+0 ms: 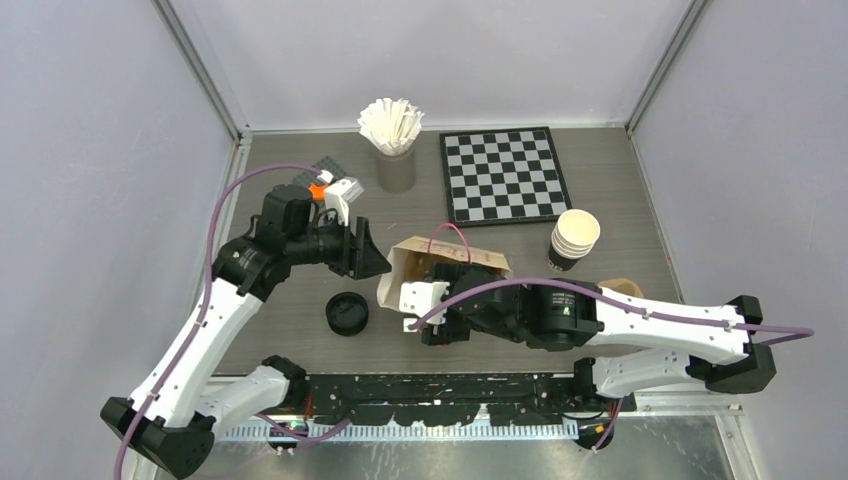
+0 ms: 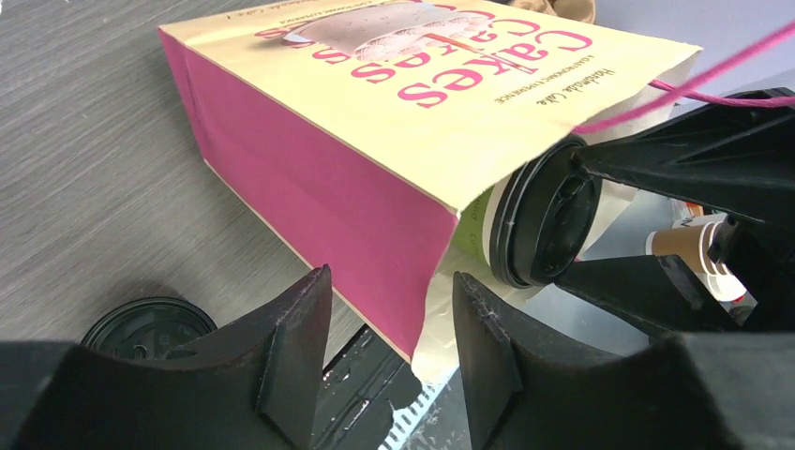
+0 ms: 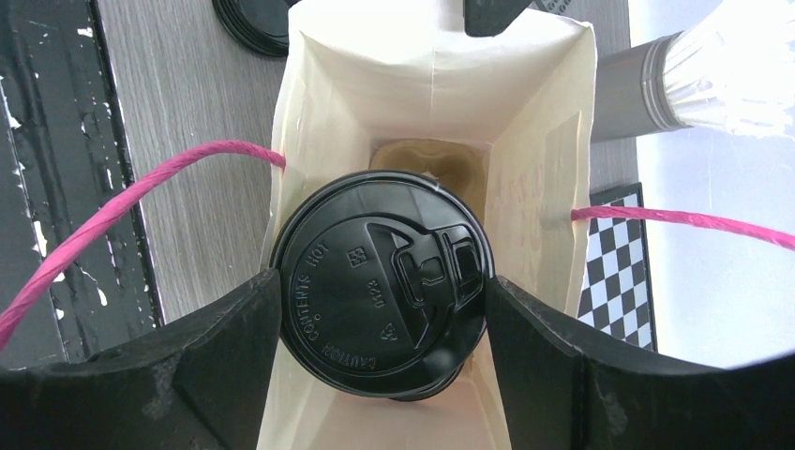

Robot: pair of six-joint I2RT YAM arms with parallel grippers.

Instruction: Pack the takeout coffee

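Note:
The takeout coffee cup [image 3: 380, 291], with its black lid facing the camera, sits in the mouth of the cream paper bag [image 3: 525, 178], which stands upright. My right gripper [image 3: 382, 279] is shut on the cup, a finger on each side of the lid. In the left wrist view the cup [image 2: 539, 220] shows its green wall at the bag [image 2: 422, 103] opening. My left gripper [image 2: 392, 275] is open, with the bag's pink side edge between its fingers but not pinched. In the top view the left gripper [image 1: 372, 258] is at the bag's [image 1: 398, 280] left end and the right gripper [image 1: 435, 295] at its mouth; the cup is hidden there.
A loose black lid [image 1: 347, 313] lies left of the bag. A stack of paper cups [image 1: 573, 238] and the brown pulp carrier [image 1: 625, 288] are to the right. A chessboard [image 1: 503, 175] and a cup of white sticks [image 1: 392, 140] stand at the back.

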